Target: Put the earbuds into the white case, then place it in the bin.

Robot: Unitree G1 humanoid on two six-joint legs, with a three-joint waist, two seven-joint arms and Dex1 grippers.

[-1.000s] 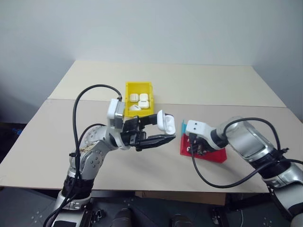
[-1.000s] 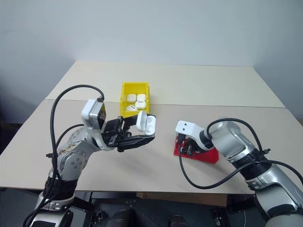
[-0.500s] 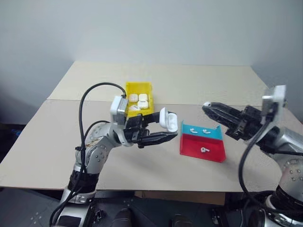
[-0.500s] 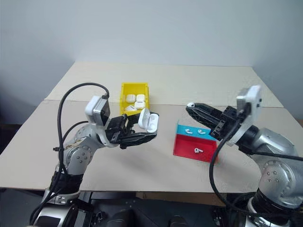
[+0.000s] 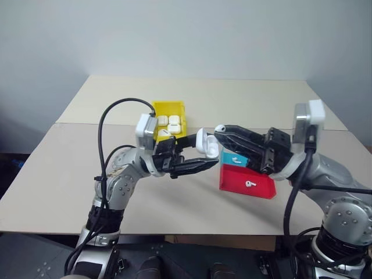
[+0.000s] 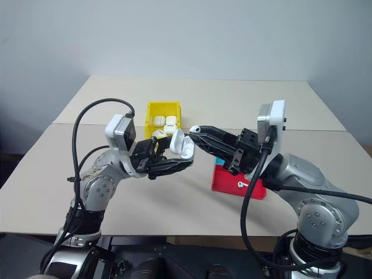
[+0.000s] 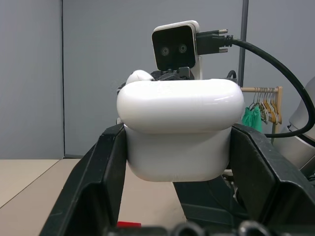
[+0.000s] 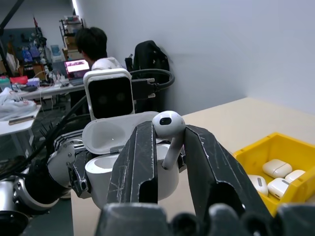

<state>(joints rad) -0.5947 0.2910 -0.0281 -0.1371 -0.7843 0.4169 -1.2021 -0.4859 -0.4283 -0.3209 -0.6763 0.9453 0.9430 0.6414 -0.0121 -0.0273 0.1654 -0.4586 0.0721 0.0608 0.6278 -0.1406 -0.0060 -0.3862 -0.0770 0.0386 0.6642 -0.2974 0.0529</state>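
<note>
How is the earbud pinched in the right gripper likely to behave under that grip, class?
The earbud looks glossy and rounded, so it could slip or twist between the right gripper's fingers. Being tiny hard plastic, it is probably stiff and very light. Dropped on the table, it would likely roll.

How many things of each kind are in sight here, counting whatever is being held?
White cases: 5
Earbuds: 3 in sight
Yellow bin: 1
Red-and-teal tray: 1
Total: 10
</note>
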